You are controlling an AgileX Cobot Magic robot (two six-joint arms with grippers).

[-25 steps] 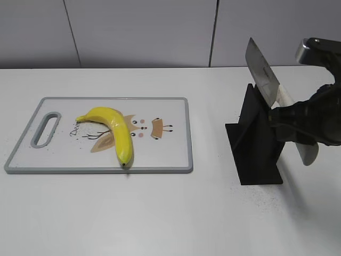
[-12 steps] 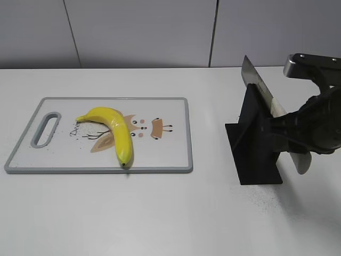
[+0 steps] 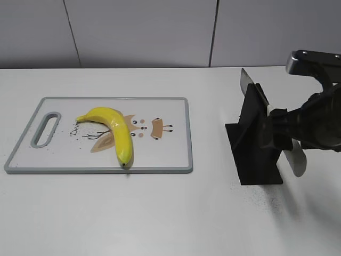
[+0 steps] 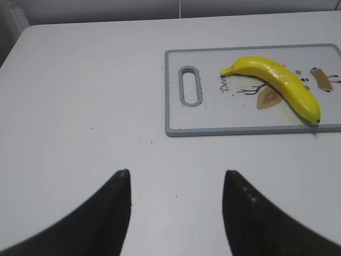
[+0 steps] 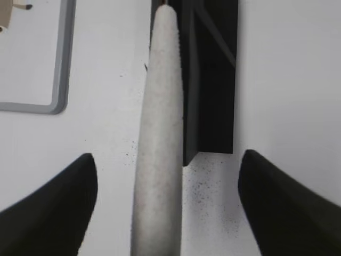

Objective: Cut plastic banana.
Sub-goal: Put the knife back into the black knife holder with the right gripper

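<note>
On cutting board (image 3: 170,133): plastic banana (image 3: 114,130) whole, glossy yellow, dark tip. Left gripper (image 4: 176,184) spread, empty; right gripper (image 5: 165,176) spread around knife handle (image 5: 158,138).

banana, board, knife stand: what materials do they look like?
Banana: glossy yellow plastic, going by its sharp highlights. Cutting board: smooth white plastic with a grey rim and printed cartoon, probably. Knife stand: matte black, with no glare; plastic or painted metal, unclear.

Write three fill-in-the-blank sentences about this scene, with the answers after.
1. The glossy yellow plastic banana lies on the grey-rimmed white cutting ____.
2. The black knife stand stands to the ____ of the banana in the exterior view.
3. The left end effector holds ____.

Answers: board; right; nothing
</note>
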